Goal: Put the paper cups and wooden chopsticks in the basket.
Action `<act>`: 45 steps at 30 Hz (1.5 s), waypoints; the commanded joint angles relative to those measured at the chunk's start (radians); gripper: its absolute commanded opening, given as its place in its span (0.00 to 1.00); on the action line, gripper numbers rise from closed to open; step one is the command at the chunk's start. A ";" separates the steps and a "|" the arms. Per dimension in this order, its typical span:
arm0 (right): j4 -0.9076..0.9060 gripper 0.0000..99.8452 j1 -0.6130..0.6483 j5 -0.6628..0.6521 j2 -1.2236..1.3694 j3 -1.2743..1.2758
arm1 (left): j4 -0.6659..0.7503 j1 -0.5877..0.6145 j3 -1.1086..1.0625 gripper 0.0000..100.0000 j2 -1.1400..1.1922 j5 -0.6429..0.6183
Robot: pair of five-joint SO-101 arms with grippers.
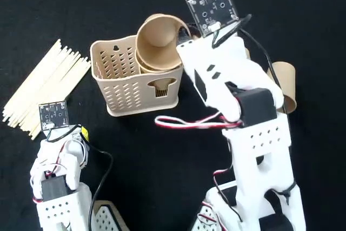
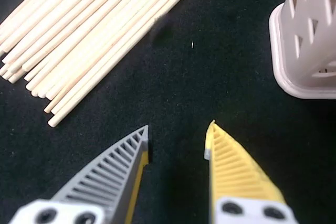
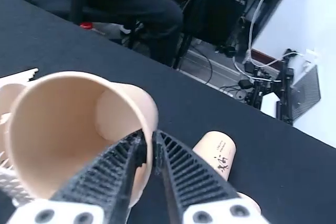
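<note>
Right hand [image 3: 148, 138] pinched on paper cup [image 3: 58, 124] rim over basket [image 1: 127, 90]; left hand [image 2: 177, 137] spread, empty, beside basket, near chopsticks [image 2: 89, 30]

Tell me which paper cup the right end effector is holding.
The tilted cup over the basket, its rim pinched by the right end effector; the fallen cup on the table lies free.

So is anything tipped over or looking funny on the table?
Yes. One paper cup lies on its side on the table beside the right arm, not standing. The second cup, pinched by the right gripper, hangs tilted over the basket.
</note>
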State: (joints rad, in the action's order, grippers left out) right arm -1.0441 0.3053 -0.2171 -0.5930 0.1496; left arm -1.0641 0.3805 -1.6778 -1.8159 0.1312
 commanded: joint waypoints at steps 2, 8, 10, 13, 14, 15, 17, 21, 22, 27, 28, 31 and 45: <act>-0.126 0.01 0.072 0.009 0.004 -0.163 | 0.057 0.007 -0.021 0.18 -0.008 0.005; -0.209 0.01 0.051 0.098 0.008 -0.234 | 0.052 0.008 -0.021 0.18 -0.008 0.005; -0.210 0.01 0.037 0.123 0.028 -0.231 | 0.052 0.008 -0.021 0.18 -0.008 0.005; -0.206 0.01 0.021 0.138 0.081 -0.232 | 0.052 0.010 -0.021 0.18 -0.008 0.005; -0.204 0.01 0.020 0.143 0.102 -0.234 | 0.052 0.010 -0.021 0.18 -0.008 0.005; -0.204 0.01 0.020 0.143 0.124 -0.236 | 0.052 0.010 -0.021 0.18 -0.008 0.005; -0.204 0.01 0.020 0.143 0.163 -0.251 | 0.052 0.010 -0.021 0.18 -0.008 0.005; -0.212 0.01 0.020 0.143 0.219 -0.297 | 0.054 0.010 -0.021 0.18 -0.008 0.005; -0.212 0.01 0.020 0.143 0.226 -0.303 | 0.055 0.010 -0.021 0.18 -0.008 0.005; -0.212 0.13 0.021 0.144 0.231 -0.303 | 0.055 0.010 -0.021 0.18 -0.008 0.005; -0.210 0.19 0.021 0.144 0.232 -0.303 | 0.055 0.010 -0.021 0.18 -0.008 0.005; -0.213 0.33 0.026 0.075 0.226 -0.302 | 0.057 0.010 -0.021 0.18 -0.008 0.005; -0.511 0.27 -0.150 -0.514 0.064 -0.226 | 0.052 0.010 -0.021 0.18 -0.008 0.005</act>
State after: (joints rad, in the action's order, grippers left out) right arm -1.5259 0.2547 -0.6038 -0.4964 -0.1250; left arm -1.0257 0.3805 -1.6794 -1.8159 0.1312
